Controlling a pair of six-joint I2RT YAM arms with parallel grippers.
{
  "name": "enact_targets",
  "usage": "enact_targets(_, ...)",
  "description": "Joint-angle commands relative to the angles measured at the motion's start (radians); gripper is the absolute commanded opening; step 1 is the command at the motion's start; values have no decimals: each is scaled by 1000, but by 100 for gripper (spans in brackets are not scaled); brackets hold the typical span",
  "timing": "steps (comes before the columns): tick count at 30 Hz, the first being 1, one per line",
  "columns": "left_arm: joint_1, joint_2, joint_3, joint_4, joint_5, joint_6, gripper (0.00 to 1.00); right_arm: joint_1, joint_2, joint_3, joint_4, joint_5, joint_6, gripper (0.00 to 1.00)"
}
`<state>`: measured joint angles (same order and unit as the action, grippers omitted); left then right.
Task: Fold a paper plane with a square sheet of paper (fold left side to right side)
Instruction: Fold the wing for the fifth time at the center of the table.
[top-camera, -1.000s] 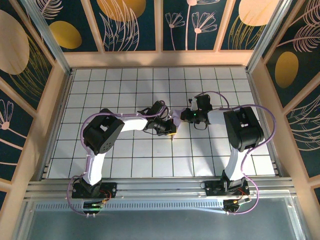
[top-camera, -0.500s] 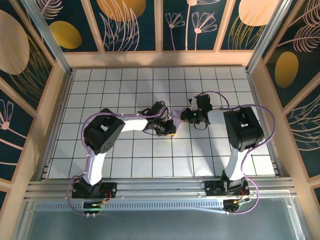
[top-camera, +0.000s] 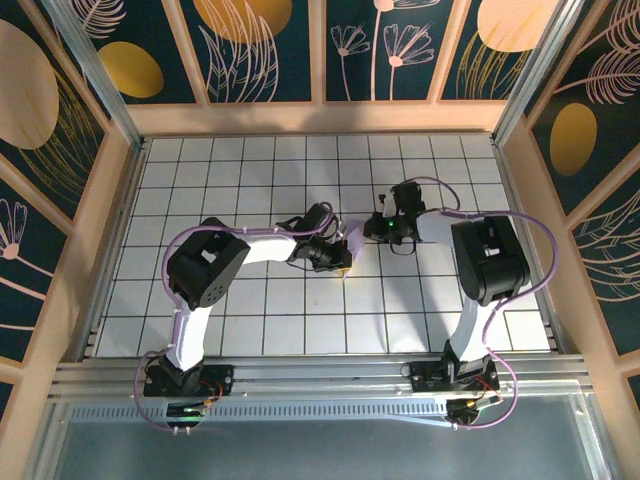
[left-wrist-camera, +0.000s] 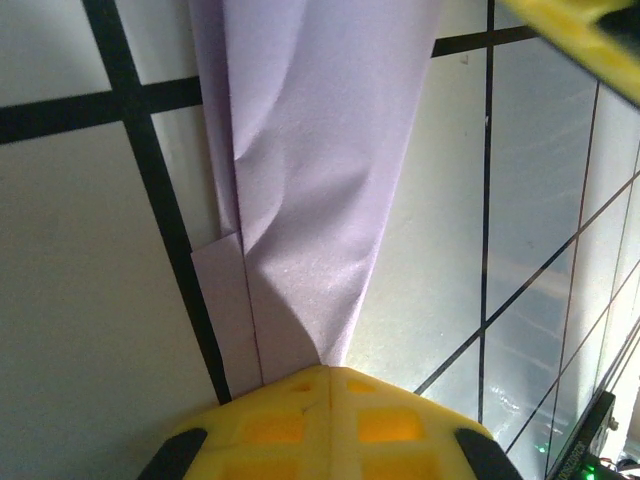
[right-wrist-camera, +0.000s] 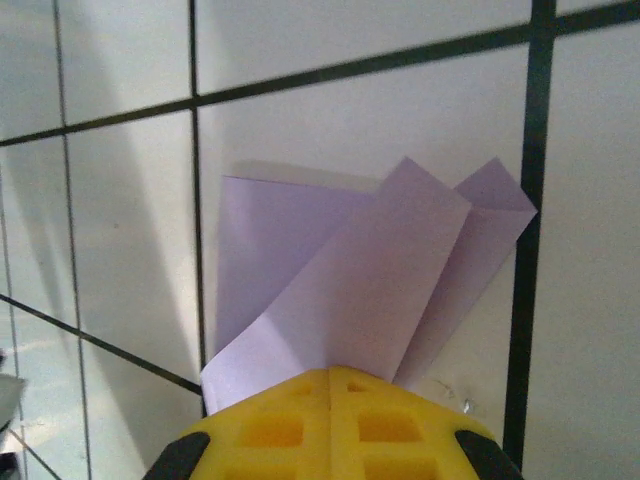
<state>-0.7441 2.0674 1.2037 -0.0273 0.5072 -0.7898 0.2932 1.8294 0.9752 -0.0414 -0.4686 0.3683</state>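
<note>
- The lavender paper (top-camera: 351, 239) is no flat square; in the left wrist view it (left-wrist-camera: 310, 150) is a narrow, layered strip with a long crease and a small flap edge beside it; in the right wrist view it (right-wrist-camera: 360, 280) shows overlapping slanted flaps and a squared end.
- Judgement: the early folds look done and the job is well along, somewhere in the later wing or body folds; I cannot tell whether the shape is a finished dart, since both tools cover part of it; creases look soft, so sharpening and a final release seem left.
- The paper sits near the middle of the tiled table (top-camera: 250, 320), between the two tools, lifted or at least partly off the tiles; how far off I cannot tell.
- The left gripper (left-wrist-camera: 325, 375) is closed on one narrow end of the paper, its yellow jaws pinched together with the sheet coming out between them; from above it (top-camera: 341, 264) lies just left of and nearer than the paper.
- The right gripper (right-wrist-camera: 328, 372) is likewise shut, but only over or against the flapped end, not holding it; from above it (top-camera: 368, 232) is just right of the paper.
- Left arm: elbow bent out to the left, forearm reaching right toward the centre; right arm: elbow out to the right, forearm reaching left; the wrists nearly face each other, close together.
</note>
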Motion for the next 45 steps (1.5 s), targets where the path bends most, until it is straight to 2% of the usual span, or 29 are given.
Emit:
enact_targets(1,-2,40,-28,-122,-94,21,0,-10,-88,7,-22,-21,-13,0)
enact_targets(7,-4,40,-20,-130,-98,30,0,18,-157,-139,107,-82,62,0)
enact_targets(12,-4,44,-10,-141,-102,36,0,59,-134,-187,187,-94,106,0)
enact_targets(25,-3,43,-4,-161,-113,43,0,80,-30,-190,223,-57,104,0)
enact_targets(45,-4,39,-17,-183,-131,54,0,-8,51,-78,149,-46,32,0)
